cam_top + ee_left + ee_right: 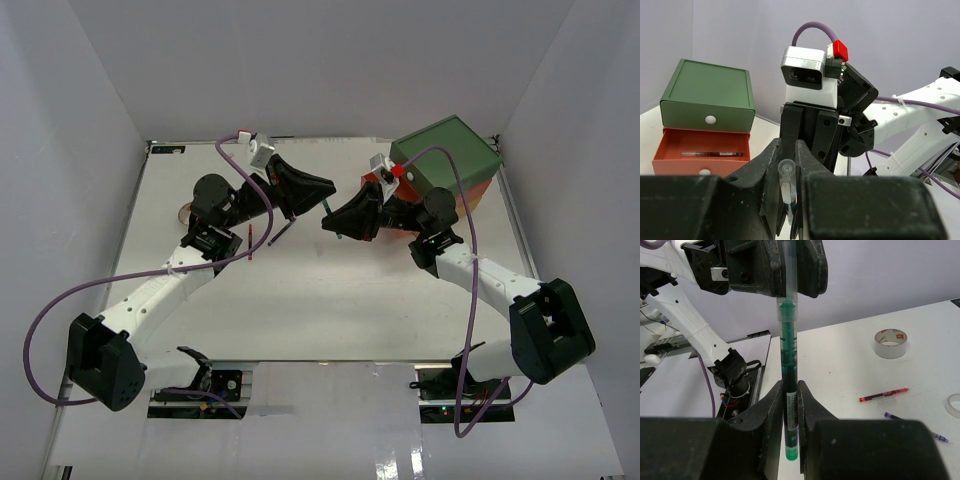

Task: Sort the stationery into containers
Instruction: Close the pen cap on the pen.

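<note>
- Currently, your right wrist view is showing left gripper [789,287] and right gripper [790,405] both clamping one green pen [789,355].
- Only your left wrist view is showing the chest's [707,97] orange-red drawer [670,150] standing open, holding a dark pen [712,154].

The white desk [330,300] carries a three-drawer chest [445,160] at its far right corner, just behind the right tool [791,420]. Seen from the left tool [788,200], the chest stands ahead and to the left, flat on the surface. Ahead and to the right of the right tool lies a beige tape roll [891,343]. Nearer that tool lie a red pen [883,395] and then a purple pen [912,426], not touching each other. A clear tape roll [954,405] lies farther right, partly cut off.
</note>
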Action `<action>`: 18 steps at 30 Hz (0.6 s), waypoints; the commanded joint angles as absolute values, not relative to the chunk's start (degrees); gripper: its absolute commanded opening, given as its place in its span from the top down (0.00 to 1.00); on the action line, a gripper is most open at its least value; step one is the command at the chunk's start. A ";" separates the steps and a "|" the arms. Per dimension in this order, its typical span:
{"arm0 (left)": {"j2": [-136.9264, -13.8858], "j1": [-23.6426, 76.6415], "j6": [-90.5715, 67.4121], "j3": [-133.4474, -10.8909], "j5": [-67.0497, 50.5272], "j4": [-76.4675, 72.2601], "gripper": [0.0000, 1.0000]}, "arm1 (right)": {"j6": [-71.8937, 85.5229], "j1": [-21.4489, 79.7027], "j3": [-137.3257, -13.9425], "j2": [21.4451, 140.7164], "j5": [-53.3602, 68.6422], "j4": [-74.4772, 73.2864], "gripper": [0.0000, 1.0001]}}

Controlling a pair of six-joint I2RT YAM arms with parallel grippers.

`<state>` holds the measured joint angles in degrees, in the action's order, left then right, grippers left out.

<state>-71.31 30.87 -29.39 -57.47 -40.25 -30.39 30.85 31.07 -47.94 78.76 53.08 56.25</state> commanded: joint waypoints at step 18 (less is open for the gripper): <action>-72.16 33.13 -25.58 -60.46 -40.52 -15.73 0.81 | 29.53 30.23 -50.10 74.88 46.14 62.05 0.92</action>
